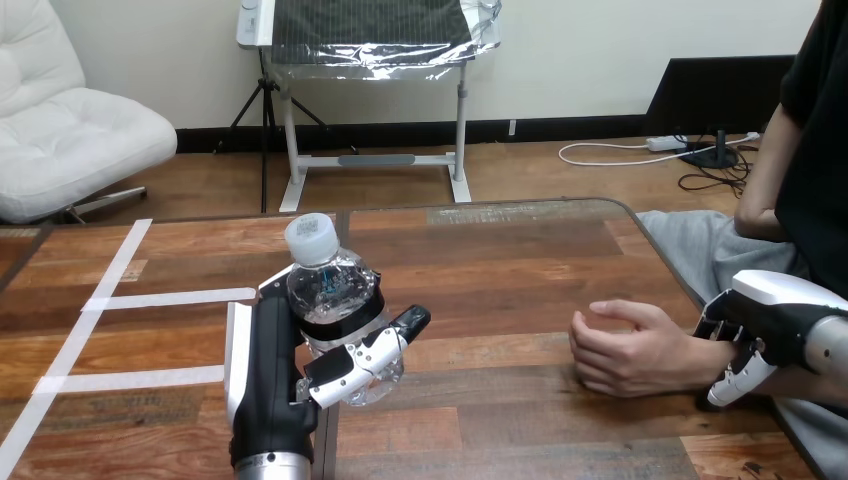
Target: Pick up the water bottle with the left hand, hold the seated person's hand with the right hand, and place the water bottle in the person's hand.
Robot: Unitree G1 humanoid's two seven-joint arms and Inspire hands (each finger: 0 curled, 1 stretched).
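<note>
Head view. The wooden bench (520, 260) ran across the scene, with strips of white tape (170, 298) laid on its left part.

The left arm came in at the near edge, left of centre. The left hand (268, 370) stood with its back turned to the left, and its fingers (362, 358) were wrapped round the lower body of the water bottle (335, 285), with the thumb tip showing at the bottle's right side. The grip was closed on the bottle. The bottle was clear, with a white cap (311, 238) and a dark band round its middle. It stood nearly upright, its cap leaning slightly to the left. It could not be told whether its base touched the bench or hung just above it.

The person's hand (625, 350) lay on the bench at the near right, loosely curled, knuckles toward the left. It held nothing. It was well apart from the bottle, with bare bench between the two.

The right arm entered at the right edge. The right hand (765, 305) sat over the person's wrist, its white-shelled back uppermost. Its fingers (738, 378) bent down across the near side of the wrist and were partly open round it. The right hand touched neither the bottle nor the left hand.
</note>
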